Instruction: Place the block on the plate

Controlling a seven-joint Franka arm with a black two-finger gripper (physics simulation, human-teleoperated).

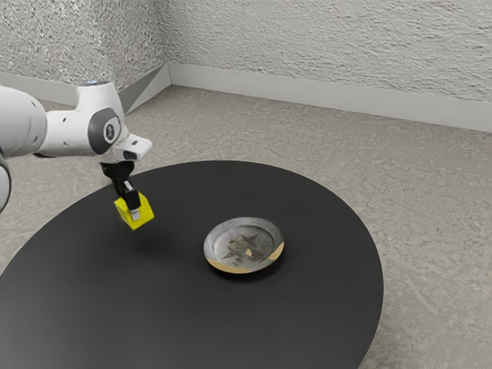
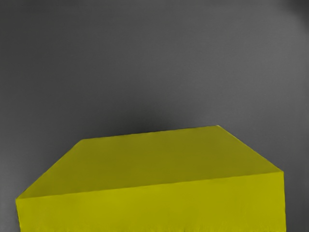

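Block (image 2: 154, 159) in hand — carry it to the plate (image 1: 245, 244).
Your gripper (image 1: 134, 213) is clamped on the block above the table (image 1: 184, 323), well apart from the plate, toward the exterior view's left; next, you should bring it over the plate — then lower and release.

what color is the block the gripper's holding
Yellow; the block shows best in the wrist view.

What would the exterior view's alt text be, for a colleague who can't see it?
A black gripper on a white robot arm holds a yellow block tilted above a round black table. A gray plate with gold patches on its rim rests on the table, toward the exterior view's right from the block.
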